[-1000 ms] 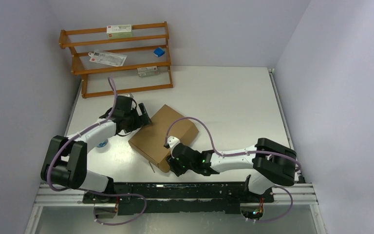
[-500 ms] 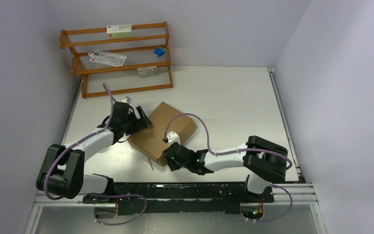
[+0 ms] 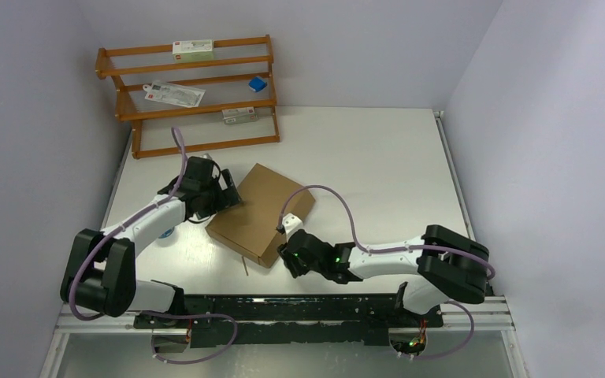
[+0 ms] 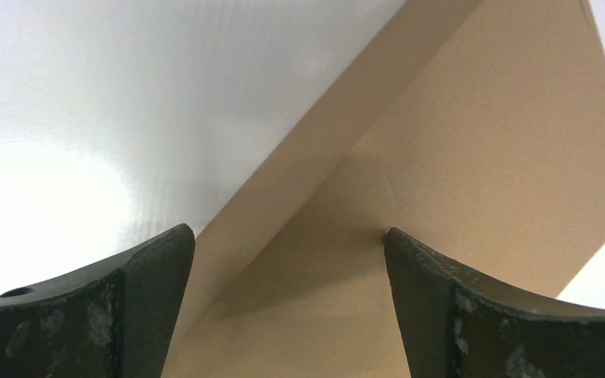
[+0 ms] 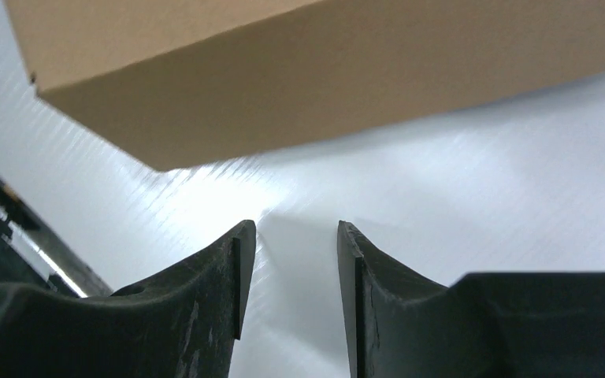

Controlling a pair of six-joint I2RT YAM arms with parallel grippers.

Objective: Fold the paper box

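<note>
1. We are seeing only a part of the paper box in each wrist view.
2. The left gripper is standing wide open at its left edge, holding nothing; we cannot tell if it is touching.
3. The right gripper is hanging half open over the table, empty; it is now sitting farther from the box's near corner than before.

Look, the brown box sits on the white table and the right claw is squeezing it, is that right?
Not quite. The right claw is not squeezing the brown box. In the right wrist view its jaws stand apart with only white table between them, and the box lies beyond the tips. The box does sit on the white table.
</note>
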